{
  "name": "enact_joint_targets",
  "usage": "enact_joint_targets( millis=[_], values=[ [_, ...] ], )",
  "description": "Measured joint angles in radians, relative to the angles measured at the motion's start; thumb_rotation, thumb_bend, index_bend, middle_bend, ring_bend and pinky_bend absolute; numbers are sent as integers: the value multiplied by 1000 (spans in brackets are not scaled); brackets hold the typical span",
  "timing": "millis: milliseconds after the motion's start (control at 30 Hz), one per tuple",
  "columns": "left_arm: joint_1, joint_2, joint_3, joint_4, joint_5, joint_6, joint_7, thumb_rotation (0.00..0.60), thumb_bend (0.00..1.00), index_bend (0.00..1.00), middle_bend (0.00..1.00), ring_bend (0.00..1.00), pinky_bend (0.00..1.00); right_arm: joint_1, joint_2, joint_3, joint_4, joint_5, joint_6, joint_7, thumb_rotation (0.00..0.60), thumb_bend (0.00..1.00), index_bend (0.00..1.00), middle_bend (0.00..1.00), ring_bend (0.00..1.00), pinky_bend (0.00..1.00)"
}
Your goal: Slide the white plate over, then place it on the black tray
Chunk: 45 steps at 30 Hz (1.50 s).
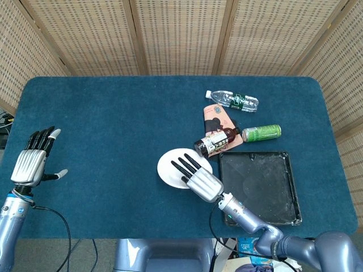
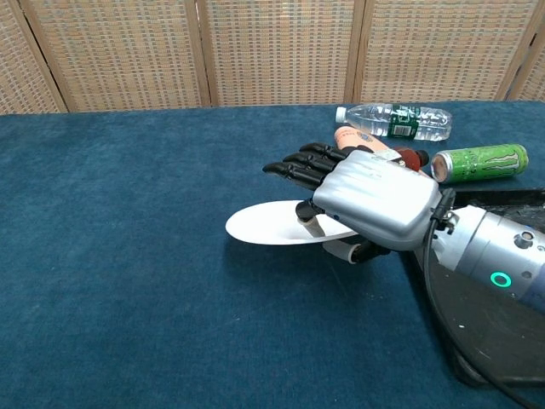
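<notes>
The white plate (image 1: 172, 165) (image 2: 271, 226) is lifted off the blue table, held tilted by my right hand (image 1: 197, 175) (image 2: 362, 204), with fingers over its top and the thumb under its rim. The plate hangs just left of the black tray (image 1: 258, 185) (image 2: 501, 341), whose inside is bare. My left hand (image 1: 31, 160) hovers open at the table's far left edge, far from the plate, and shows only in the head view.
Behind the plate lie a dark brown bottle (image 1: 216, 140), a pink packet (image 1: 215, 118), a clear water bottle (image 1: 232, 101) (image 2: 394, 121) and a green can (image 1: 261, 132) (image 2: 478, 163). The table's left half is bare blue cloth (image 1: 102, 130).
</notes>
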<state>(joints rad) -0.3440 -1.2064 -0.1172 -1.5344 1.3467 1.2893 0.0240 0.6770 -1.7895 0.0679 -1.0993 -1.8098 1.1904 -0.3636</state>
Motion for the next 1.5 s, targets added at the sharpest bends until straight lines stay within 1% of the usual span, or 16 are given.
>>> enact_joint_targets(
  millis=[167, 333, 467, 567, 700, 867, 1000, 1133, 1267, 1500],
  values=[
    [2, 2, 0, -3, 4, 1, -3, 600, 0, 0, 0, 0, 0, 3, -2, -6, 8, -14, 33, 11, 600, 459, 676, 0, 0, 12],
    [4, 3, 1, -6, 7, 2, -2, 600, 0, 0, 0, 0, 0, 8, 5, -17, 15, -56, 103, 35, 600, 458, 677, 0, 0, 16],
    [5, 3, 2, -8, 11, 2, 0, 600, 0, 0, 0, 0, 0, 11, 39, -26, 7, -101, 173, 46, 600, 459, 680, 0, 0, 19],
    [5, 1, 3, -9, 14, 1, 3, 600, 0, 0, 0, 0, 0, 8, 89, -35, -16, -132, 230, 54, 600, 459, 680, 0, 0, 19],
    [5, -1, 6, -9, 17, -1, 7, 600, 0, 0, 0, 0, 0, -9, 179, -49, -44, -164, 308, 63, 600, 459, 680, 0, 0, 19],
    [5, -5, 10, -12, 26, -1, 15, 600, 0, 0, 0, 0, 0, -65, 288, -69, -31, -158, 368, 93, 600, 458, 680, 0, 0, 19],
    [6, -7, 10, -15, 30, 3, 20, 600, 0, 0, 0, 0, 0, -124, 333, -90, 43, -126, 400, 138, 600, 458, 680, 0, 0, 19],
    [8, -8, 11, -20, 34, 6, 26, 600, 0, 0, 0, 0, 0, -186, 348, -111, 143, -96, 439, 202, 600, 459, 680, 0, 0, 19],
    [9, -8, 14, -24, 42, 8, 30, 600, 0, 0, 0, 0, 0, -240, 346, -136, 237, -76, 466, 261, 600, 459, 680, 0, 0, 21],
    [13, -7, 17, -31, 50, 14, 35, 600, 0, 0, 0, 0, 0, -307, 307, -176, 382, -73, 510, 317, 600, 458, 680, 0, 0, 27]
  ],
)
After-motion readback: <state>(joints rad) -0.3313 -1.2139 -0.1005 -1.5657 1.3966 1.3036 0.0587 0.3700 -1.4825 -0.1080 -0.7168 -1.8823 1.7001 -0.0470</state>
